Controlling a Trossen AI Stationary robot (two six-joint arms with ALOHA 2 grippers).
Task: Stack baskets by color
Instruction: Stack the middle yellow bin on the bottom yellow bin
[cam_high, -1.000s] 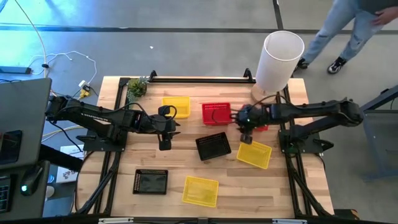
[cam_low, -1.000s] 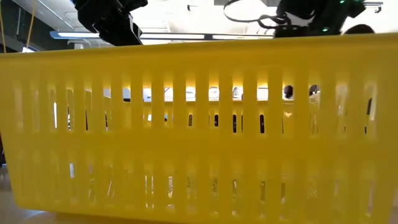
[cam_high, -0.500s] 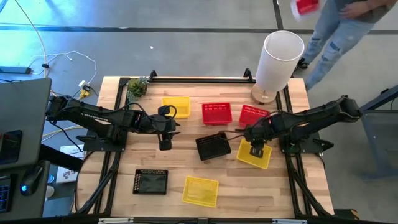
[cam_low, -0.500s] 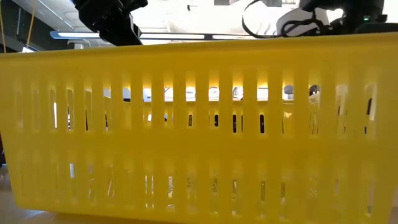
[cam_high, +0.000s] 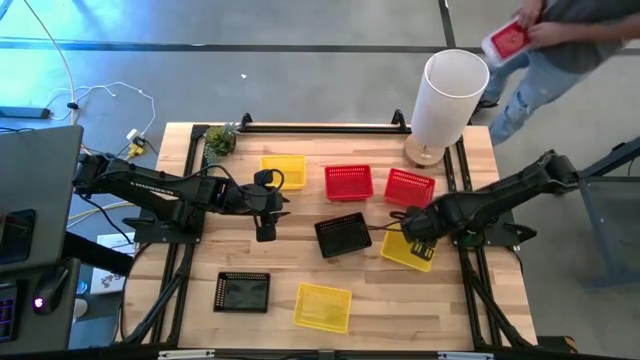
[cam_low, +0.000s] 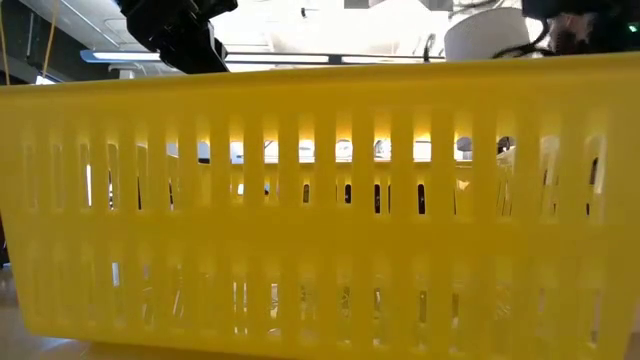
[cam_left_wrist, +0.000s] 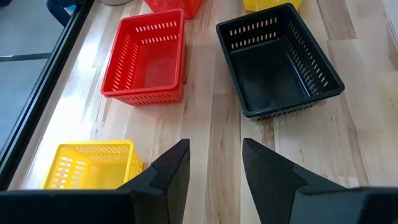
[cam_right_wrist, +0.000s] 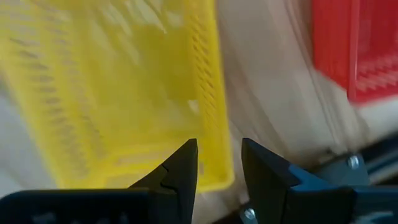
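Seven baskets rest on their bottoms on the table: yellow (cam_high: 283, 170), red (cam_high: 348, 182) and red (cam_high: 410, 186) along the far side, black (cam_high: 343, 235) in the middle, yellow (cam_high: 408, 250) at the right, and black (cam_high: 242, 291) and yellow (cam_high: 322, 306) near the front. My right gripper (cam_high: 420, 240) points down, open, over the right yellow basket (cam_right_wrist: 124, 93), its fingers above one wall. My left gripper (cam_high: 265, 232) hangs open above bare wood, left of the middle black basket (cam_left_wrist: 277, 59).
A tall white cylinder (cam_high: 448, 100) stands at the far right corner and a small plant (cam_high: 220, 140) at the far left. Beyond the table a person holds a red basket (cam_high: 508, 38). The near yellow basket (cam_low: 320, 200) fills the low view.
My right gripper has left the far right red basket and swung toward the table's near edge, tipping to point straight down and rolling at the wrist. It now stands over the right yellow basket. The person beyond the table has brought a red basket into view.
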